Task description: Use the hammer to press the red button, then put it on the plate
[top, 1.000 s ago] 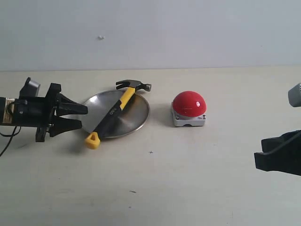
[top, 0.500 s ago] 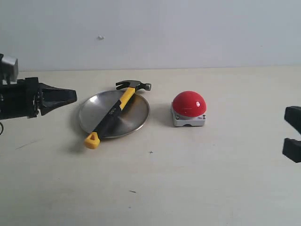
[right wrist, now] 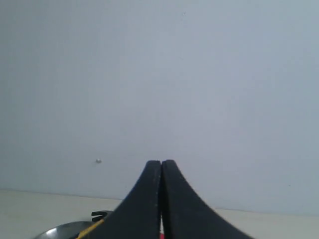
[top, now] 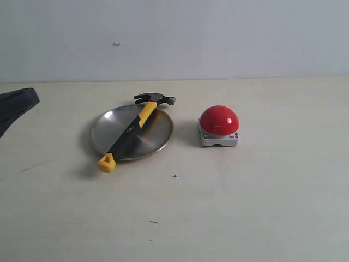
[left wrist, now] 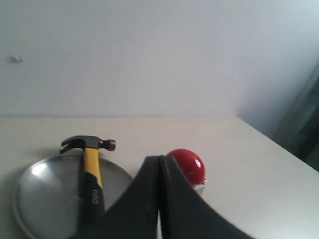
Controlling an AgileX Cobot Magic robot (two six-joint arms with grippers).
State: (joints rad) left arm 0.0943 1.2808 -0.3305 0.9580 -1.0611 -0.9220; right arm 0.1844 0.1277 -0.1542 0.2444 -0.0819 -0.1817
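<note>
Both sitting pressed together, empty: left pincer (left wrist: 159, 162), right pincer (right wrist: 161, 164). Left one is well away from red button (left wrist: 188, 163); hammer (top: 133, 128) lying across plate (top: 155, 137).

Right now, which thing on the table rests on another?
The black-and-yellow claw hammer: it lies across the round silver metal plate; the red dome button sits alone.

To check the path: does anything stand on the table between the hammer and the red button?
Nothing visible does. The hammer lies across the plate, and only bare table separates its head from the red button.
</note>
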